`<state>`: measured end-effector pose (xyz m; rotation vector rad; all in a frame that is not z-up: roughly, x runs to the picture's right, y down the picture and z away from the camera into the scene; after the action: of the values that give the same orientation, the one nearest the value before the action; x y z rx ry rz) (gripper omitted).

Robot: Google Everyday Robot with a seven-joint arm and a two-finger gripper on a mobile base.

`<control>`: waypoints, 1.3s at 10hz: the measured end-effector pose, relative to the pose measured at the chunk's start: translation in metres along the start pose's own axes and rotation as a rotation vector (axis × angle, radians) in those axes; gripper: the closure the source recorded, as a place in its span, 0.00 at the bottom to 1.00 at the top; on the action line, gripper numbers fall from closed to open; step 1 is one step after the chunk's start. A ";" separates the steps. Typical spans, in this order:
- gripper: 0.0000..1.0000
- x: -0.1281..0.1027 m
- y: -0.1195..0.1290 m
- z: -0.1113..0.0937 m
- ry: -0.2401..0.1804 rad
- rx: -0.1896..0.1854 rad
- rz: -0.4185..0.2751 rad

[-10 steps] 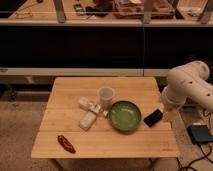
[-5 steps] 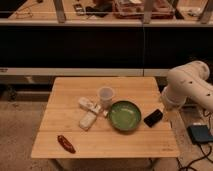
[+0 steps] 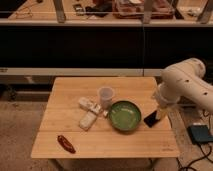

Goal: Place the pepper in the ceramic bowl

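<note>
The arm is seen to have shifted a little to the left since the earlier frames; the objects are found in the same places. The gripper is held well above the right side of the wooden table, to the right of the ceramic bowl, at the end of the white arm that is bent in from the right. Its jaws are spread wide, and nothing is gripped between them. The pepper is laid on the table near the front left corner, well apart from both the gripper and the bowl. The bowl is set right of the table's middle. A translucent cup is stood just behind the bowl's left rim, and two white blocks are laid left of the bowl, between it and the pepper. A blue-grey box is seen on the floor right of the table.
</note>
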<state>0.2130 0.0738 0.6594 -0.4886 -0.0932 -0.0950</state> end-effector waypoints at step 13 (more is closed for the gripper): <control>0.35 -0.199 0.014 -0.029 -0.210 0.244 -0.655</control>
<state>0.0195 0.0863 0.6051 -0.2071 -0.4648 -0.6670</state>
